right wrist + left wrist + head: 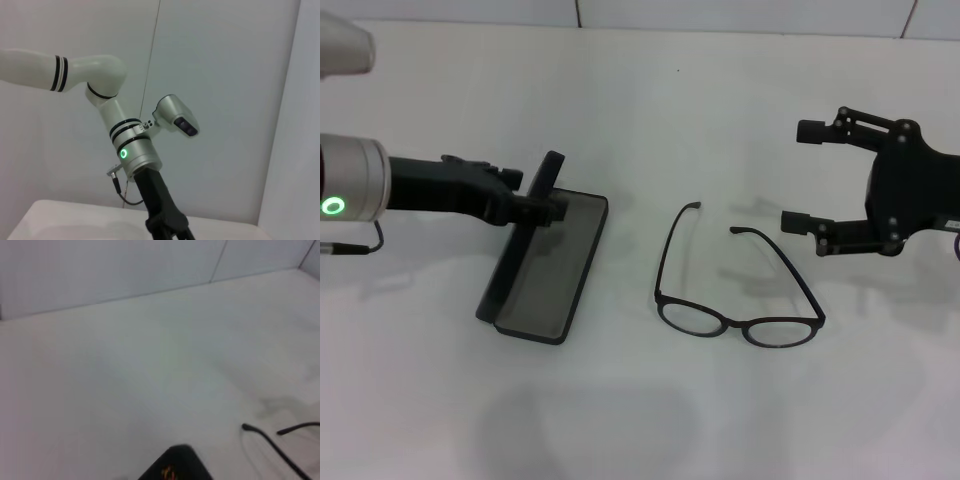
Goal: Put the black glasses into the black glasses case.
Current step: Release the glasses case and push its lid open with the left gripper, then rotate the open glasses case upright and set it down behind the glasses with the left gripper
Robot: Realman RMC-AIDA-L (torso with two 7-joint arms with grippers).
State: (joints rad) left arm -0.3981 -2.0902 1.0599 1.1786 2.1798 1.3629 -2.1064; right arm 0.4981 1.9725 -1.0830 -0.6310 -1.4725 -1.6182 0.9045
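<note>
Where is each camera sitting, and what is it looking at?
Head view: sits high, looks down at the table; shows the black glasses, the open black glasses case, left end effector at the lid, right end effector open.
Left wrist view: looks across the table; no robot parts show.
Right wrist view: looks at the left arm.
Shared: head and left wrist views both show the glasses and case.

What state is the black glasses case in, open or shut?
Open: the black glasses case shows its grey lining, with the left hand at its raised lid.
</note>
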